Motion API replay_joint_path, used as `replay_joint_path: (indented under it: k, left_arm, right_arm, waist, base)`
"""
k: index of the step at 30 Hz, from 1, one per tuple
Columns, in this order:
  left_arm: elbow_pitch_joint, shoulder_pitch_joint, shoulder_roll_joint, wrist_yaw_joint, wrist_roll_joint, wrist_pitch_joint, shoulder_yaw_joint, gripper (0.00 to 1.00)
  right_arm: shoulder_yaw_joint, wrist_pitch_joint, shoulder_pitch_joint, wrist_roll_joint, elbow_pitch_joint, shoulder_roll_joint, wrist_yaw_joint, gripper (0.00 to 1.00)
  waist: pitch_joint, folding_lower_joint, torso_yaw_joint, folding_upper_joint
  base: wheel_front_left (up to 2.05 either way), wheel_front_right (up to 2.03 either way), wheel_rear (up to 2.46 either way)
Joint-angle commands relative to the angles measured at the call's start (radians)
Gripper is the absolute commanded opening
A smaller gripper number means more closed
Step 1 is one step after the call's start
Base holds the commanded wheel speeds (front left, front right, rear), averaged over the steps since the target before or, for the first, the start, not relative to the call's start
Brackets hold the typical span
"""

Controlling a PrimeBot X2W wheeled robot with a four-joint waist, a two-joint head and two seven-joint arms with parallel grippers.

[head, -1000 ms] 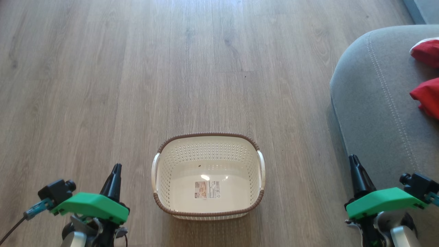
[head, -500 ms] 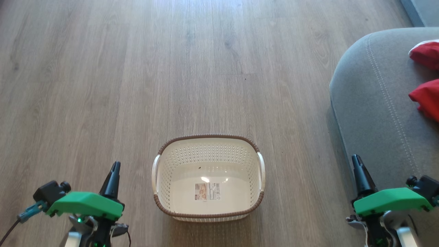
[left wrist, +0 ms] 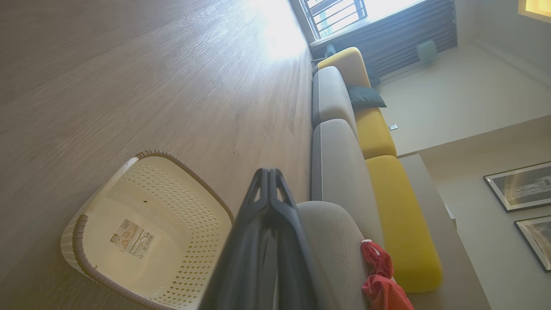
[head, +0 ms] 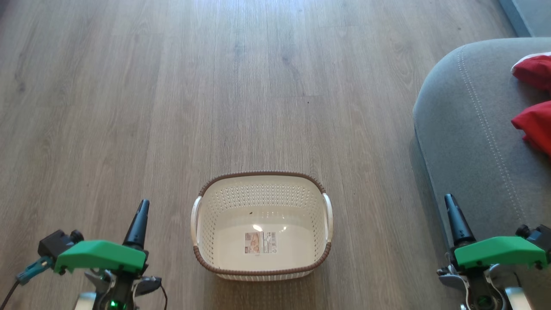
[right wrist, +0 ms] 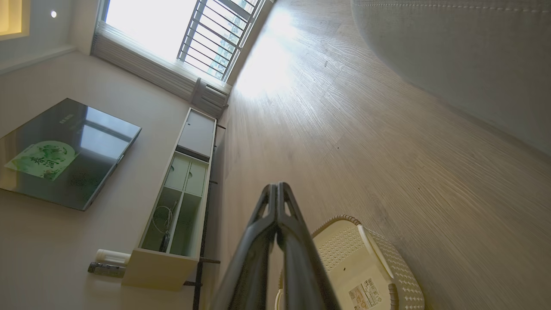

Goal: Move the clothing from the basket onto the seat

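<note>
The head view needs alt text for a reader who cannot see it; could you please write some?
An empty cream basket with a brown rim stands on the wood floor, centre bottom. At right, red clothing lies on the grey seat. The left gripper and right gripper flank the basket, fingers shut, holding nothing.

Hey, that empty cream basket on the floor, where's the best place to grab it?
Probably a white side handle of the cream perforated plastic basket with the brown rim, approached from above: the basket stands upright and open-topped, and each handle bows outward from a side wall.
</note>
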Motion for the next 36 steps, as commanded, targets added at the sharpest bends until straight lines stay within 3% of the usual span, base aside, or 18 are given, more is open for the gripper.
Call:
replay_joint_path:
  k: [1, 36]
  left_arm:
    - [-0.04, -0.029, 0.004, -0.011, -0.026, 0.008, 0.04, 0.0]
    - [-0.071, -0.023, -0.049, -0.058, -0.367, 0.112, 0.156, 0.0]
  right_arm:
    - [0.008, 0.008, -0.057, 0.033, -0.037, -0.006, 0.0, 0.0]
    - [-0.019, 0.102, -0.074, 0.489, -0.043, -0.006, 0.0, 0.0]
  waist:
    - [-0.001, 0.0, 0.0, 0.0]
    - [-0.027, 0.0, 0.001, 0.0]
  base:
    - [0.0, 0.0, 0.0]
    - [0.0, 0.0, 0.0]
